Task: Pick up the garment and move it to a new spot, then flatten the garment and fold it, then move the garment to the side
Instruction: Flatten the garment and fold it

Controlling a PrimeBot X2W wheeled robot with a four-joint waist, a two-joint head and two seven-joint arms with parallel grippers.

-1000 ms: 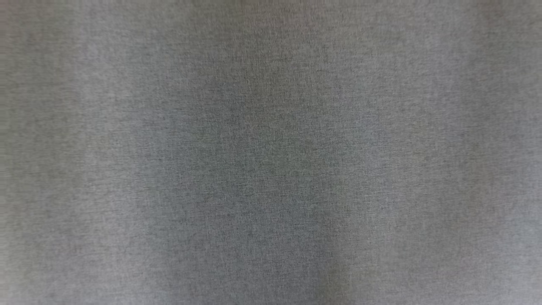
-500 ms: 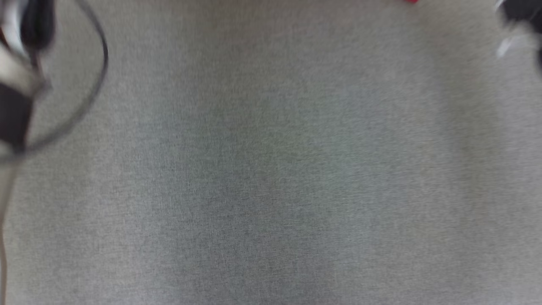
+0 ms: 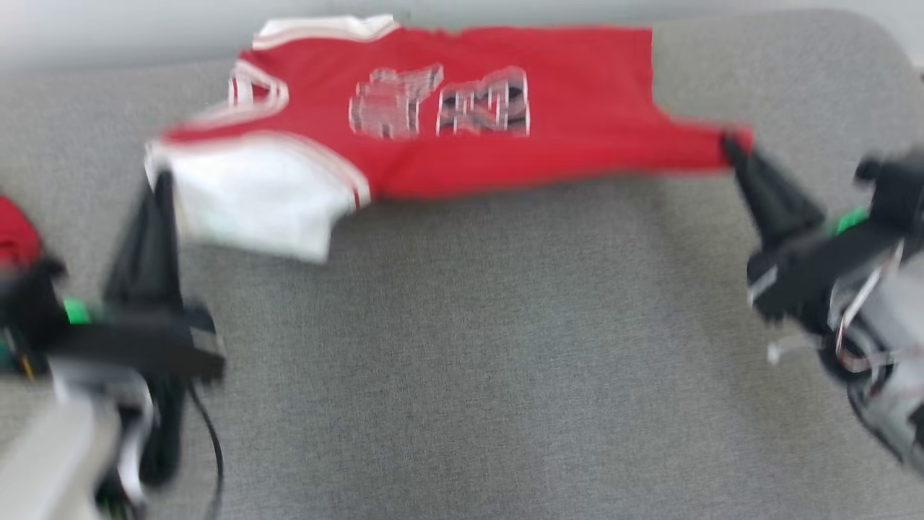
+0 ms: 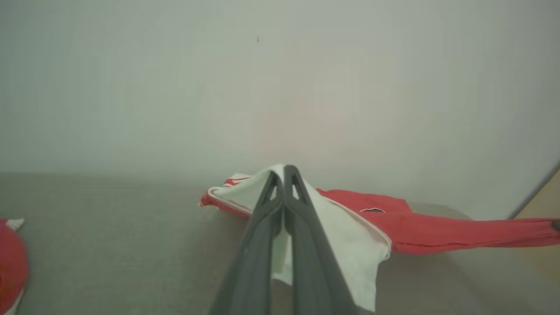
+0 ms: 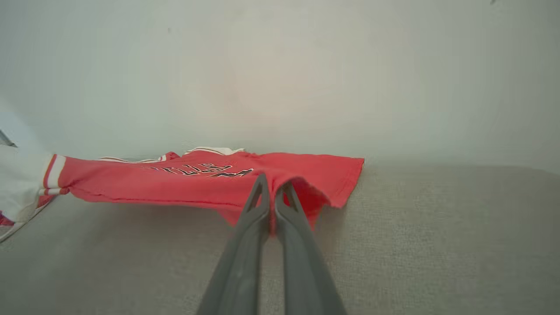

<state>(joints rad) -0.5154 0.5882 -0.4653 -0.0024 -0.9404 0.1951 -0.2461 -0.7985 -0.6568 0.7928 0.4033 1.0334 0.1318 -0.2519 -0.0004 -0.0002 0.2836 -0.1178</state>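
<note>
The garment is a red jersey with white trim, a white panel at its left end and lettering on the chest. It is stretched sideways just above the grey cushion near the back wall. My left gripper is shut on the white corner, which drapes over its fingers. My right gripper is shut on the red hem corner, pulled out to a point. The jersey's far edge rests on the cushion.
The grey fabric surface spreads wide in front of the jersey. A pale wall rises directly behind it. Another red and white cloth lies at the far left edge. The head view is motion-blurred.
The head camera has swung up: earlier it saw bare grey fabric, then arm parts at the corners, and now the jersey and both grippers show.
</note>
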